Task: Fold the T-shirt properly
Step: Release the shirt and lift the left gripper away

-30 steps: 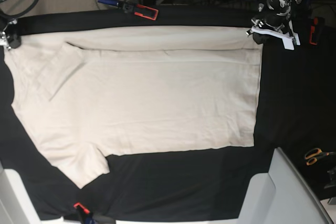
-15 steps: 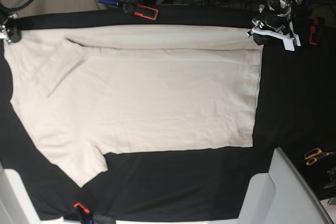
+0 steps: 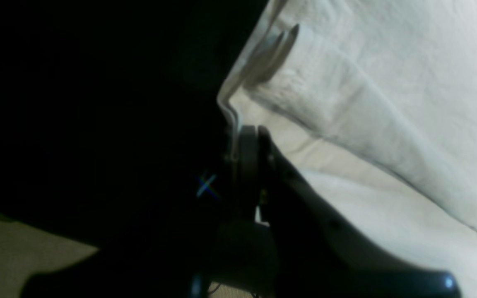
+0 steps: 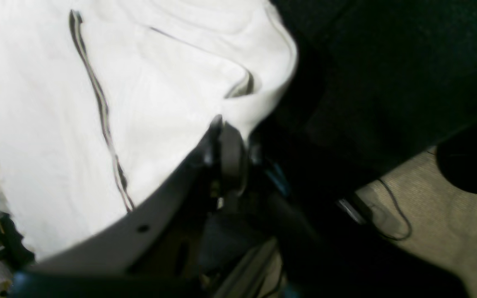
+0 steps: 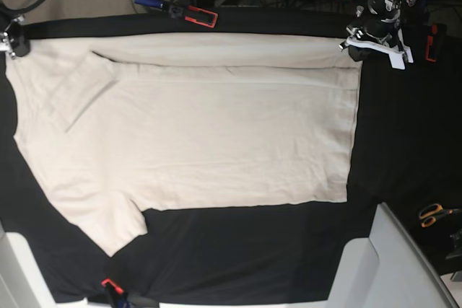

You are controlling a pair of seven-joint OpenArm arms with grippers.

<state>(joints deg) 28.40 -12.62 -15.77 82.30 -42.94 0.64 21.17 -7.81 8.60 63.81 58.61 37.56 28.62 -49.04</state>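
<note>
The cream T-shirt (image 5: pixel 195 128) lies spread flat on the black table cloth (image 5: pixel 404 135), with its far long edge folded over toward the middle. My left gripper (image 5: pixel 355 50) sits at the shirt's far right corner and is shut on the cloth edge (image 3: pixel 232 116). My right gripper (image 5: pixel 13 45) sits at the far left corner and is shut on the shirt's edge (image 4: pixel 238 111). A sleeve (image 5: pixel 108 221) lies at the near left, another sleeve (image 5: pixel 83 95) is folded onto the body at the far left.
A clamp with red jaws (image 5: pixel 191 12) lies at the table's far edge. Scissors with orange handles (image 5: pixel 433 214) lie at the right. A grey box (image 5: pixel 382 265) stands at the near right. A red clip (image 5: pixel 110 286) sits at the near edge.
My right gripper has drawn the shirt's far left corner a little further left and back. The shirt looks slightly tauter. The left gripper has barely moved.
</note>
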